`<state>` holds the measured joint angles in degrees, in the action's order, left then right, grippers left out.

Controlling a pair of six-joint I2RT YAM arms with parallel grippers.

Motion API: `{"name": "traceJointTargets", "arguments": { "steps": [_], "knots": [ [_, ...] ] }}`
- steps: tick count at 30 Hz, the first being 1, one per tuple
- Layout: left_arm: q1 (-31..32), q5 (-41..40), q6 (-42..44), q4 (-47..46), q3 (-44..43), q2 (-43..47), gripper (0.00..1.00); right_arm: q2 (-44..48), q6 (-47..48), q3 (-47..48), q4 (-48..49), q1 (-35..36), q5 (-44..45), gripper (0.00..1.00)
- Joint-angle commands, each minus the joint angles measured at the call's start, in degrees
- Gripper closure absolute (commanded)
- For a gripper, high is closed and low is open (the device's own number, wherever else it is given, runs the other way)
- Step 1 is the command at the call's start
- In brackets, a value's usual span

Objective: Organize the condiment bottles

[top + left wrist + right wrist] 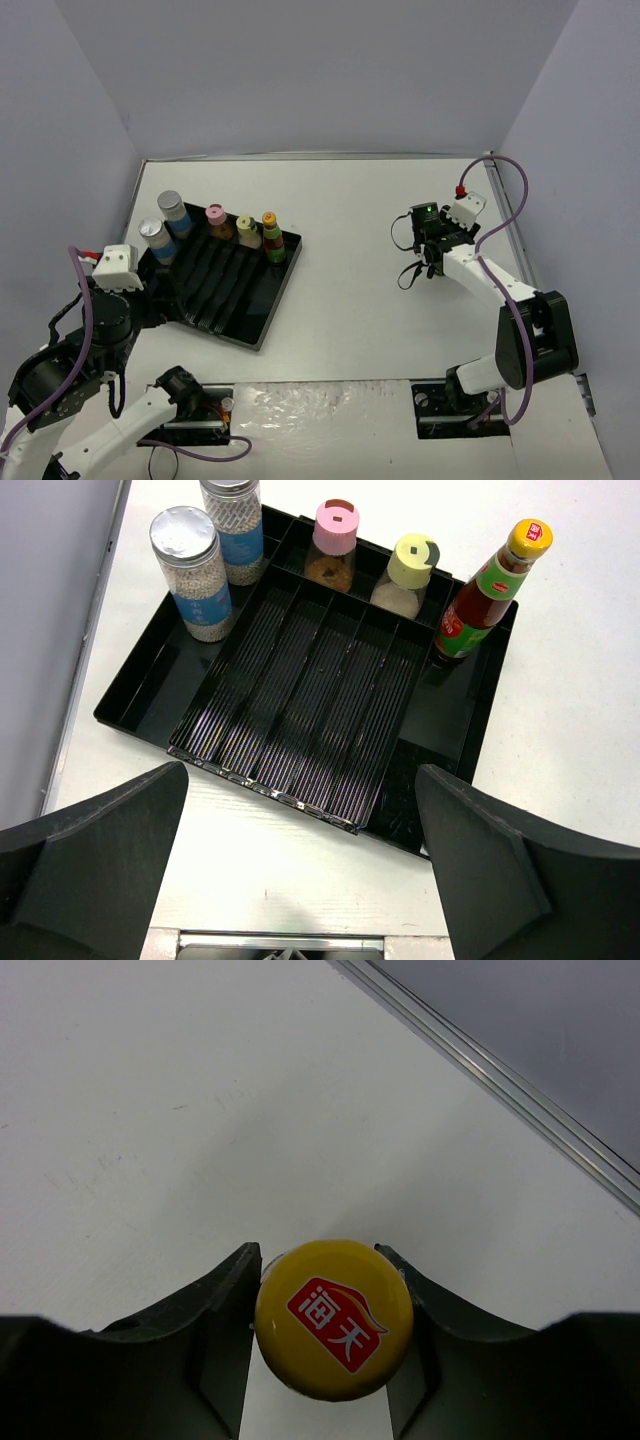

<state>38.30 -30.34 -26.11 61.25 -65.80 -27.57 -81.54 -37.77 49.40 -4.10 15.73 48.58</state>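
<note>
Table (380, 300): black tray (300, 710) at left; 1 bottle stands well apart at right.
Tray: 5 condiment bottles (336, 545) upright along the far edge.
Left gripper (300, 772): fingers spread wide, empty, above the tray's near edge.
Right gripper (430, 250): fingers clamped on the yellow-capped bottle (333, 1318).
Step, as judged: lift straight, keep upright, set beside the matching red-green bottle (480, 590).

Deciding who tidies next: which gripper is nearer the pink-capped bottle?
Left. The left gripper sits at the edge of the tray holding the pink-capped bottle; the right gripper is far off to its right, jaws around a yellow-capped bottle.
</note>
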Motion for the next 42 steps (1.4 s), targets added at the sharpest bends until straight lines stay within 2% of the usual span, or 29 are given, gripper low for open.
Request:
{"name": "traceJointTargets", "arguments": {
  "steps": [1,9,17,23,27,32,35,42],
  "knots": [
    [0.46,-1.25,1.01,-1.67,-1.96,-1.52,0.05,1.58,0.73,0.0,1.63,0.01,-0.4,1.0],
    [0.46,-0.75,0.8,-3.16,-1.0,-2.71,0.05,6.23,2.45,6.12,-4.43,5.15,-5.92,1.0],
    [0.46,-0.7,0.78,-4.47,-0.61,-4.01,0.05,3.9,1.59,17.25,-11.85,21.43,-5.66,1.0],
    [0.46,-1.14,0.71,-5.02,-0.03,-4.63,0.05,0.69,1.19,24.14,-12.97,31.53,-7.08,1.0],
    [0.46,-1.24,0.37,-5.43,-0.5,-4.87,0.05,-4.05,1.4,31.39,-13.11,40.03,-6.64,1.0],
    [0.46,-0.2,-0.26,-5.18,-2.22,-4.36,0.05,-11.63,3.04,39.71,-13.04,46.27,-5.78,1.0],
    [0.46,-0.07,-0.35,-3.77,-4.19,-4.42,0.05,-17.61,4.65,47.93,-13.21,50.03,-5.51,1.0],
    [0.46,-0.87,-0.52,-1.06,-7.62,-3.42,0.05,-27.17,6.91,57.31,-13.13,53.36,-6.25,1.0]
  ]
}}
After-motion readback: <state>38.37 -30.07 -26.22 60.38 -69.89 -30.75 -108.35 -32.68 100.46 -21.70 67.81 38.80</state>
